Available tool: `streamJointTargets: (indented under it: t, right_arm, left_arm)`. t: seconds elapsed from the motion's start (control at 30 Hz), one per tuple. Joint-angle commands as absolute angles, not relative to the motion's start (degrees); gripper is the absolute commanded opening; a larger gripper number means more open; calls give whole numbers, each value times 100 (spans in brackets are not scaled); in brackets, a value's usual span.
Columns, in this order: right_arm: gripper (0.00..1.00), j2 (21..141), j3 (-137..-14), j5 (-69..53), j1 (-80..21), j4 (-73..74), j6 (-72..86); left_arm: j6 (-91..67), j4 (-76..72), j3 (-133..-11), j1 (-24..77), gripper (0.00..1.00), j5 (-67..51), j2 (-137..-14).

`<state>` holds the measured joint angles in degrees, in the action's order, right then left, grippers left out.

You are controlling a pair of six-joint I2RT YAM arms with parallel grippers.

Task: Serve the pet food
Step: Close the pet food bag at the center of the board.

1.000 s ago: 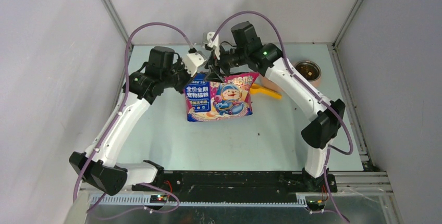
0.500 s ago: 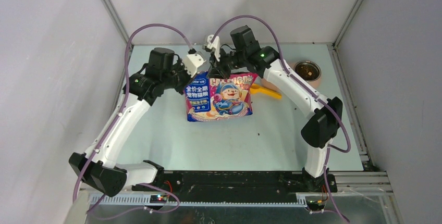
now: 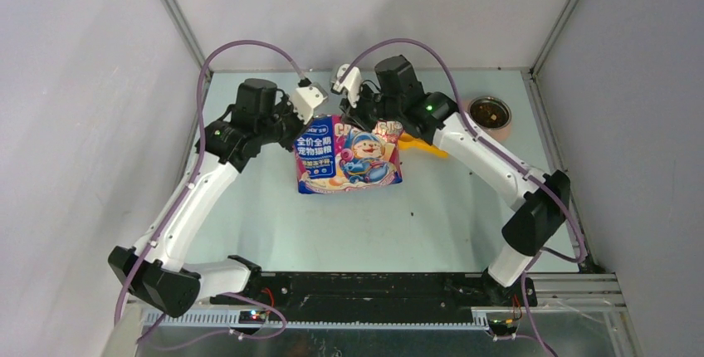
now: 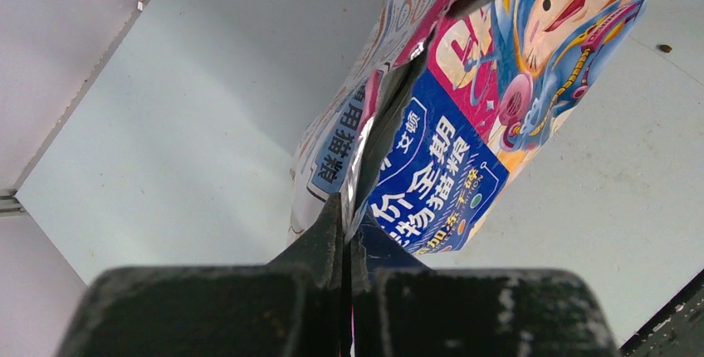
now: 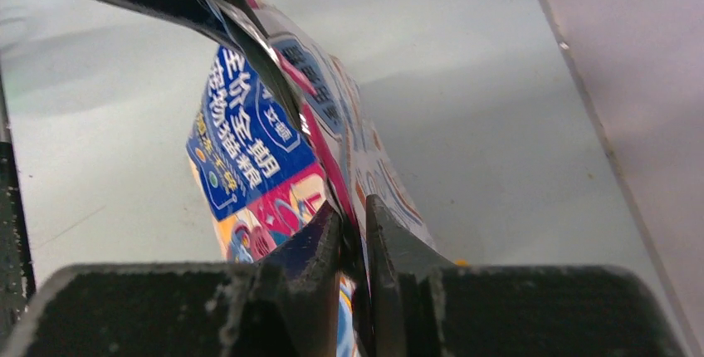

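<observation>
The step in hand looked like closing the bag [image 3: 349, 158], which stood lifted near the far edge of the table [image 3: 465, 224], about midway along it. The left gripper [image 4: 344, 222] had its jaws pressed tight together on the bag's upper left edge, the film creased between them. The right gripper [image 5: 354, 217] pinched the top edge just beside it with narrow jaws, a fold of the printed film caught between the fingers.

Some pet food [image 3: 491, 112] lay as dark pellets in the bowl [image 3: 471, 106] at the far right corner, well apart from the bag (whatever the bag itself held could not be seen). A yellow scoop [image 3: 427, 148] lay on the table just behind the bag's right side, partly under the right arm.

By my judgement, the next move called for the right grip to go on rightward along the top seam, pinching it shut while the left held still, with the bag kept upright so that nothing spilled.
</observation>
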<state>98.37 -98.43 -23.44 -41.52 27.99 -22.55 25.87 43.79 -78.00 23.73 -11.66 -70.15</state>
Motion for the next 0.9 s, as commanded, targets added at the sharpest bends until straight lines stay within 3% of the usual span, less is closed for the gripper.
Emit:
streamJointTargets:
  t: [0.0, 0.33, 0.4, 0.5, 0.6, 0.63, 0.73, 0.87]
  right_arm:
    - [18, 9353, -9587, -1168, -3907, 2471, -2567]
    - [23, 8988, -9149, -1480, -3709, 2877, -3441]
    - [18, 8988, -9153, -1590, -3652, 3029, -3543]
    - [0, 9017, -9239, -1702, -3559, 3265, -3629]
    - [0, 8999, -9301, -1861, -3389, 3429, -3618]
    - [3, 8965, -9306, -1867, -3364, 3450, -3620]
    - [31, 8873, -9295, -1937, -3304, 3555, -3746]
    - [50, 8622, -9042, -1984, -3290, 3659, -4144]
  left_arm:
    - [2438, 4319, -7791, 2342, 0, -958, -6592]
    - [2585, 4401, -7699, 2334, 0, -974, -6549]
    - [2593, 4404, -7706, 2337, 0, -956, -6558]
    - [2604, 4415, -7713, 2330, 0, -928, -6553]
    - [2632, 4419, -7716, 2334, 0, -927, -6550]
    - [2639, 4420, -7716, 2337, 0, -920, -6549]
    - [2655, 4432, -7731, 2333, 0, -914, -6543]
    - [2670, 4417, -7688, 2331, 0, -970, -6519]
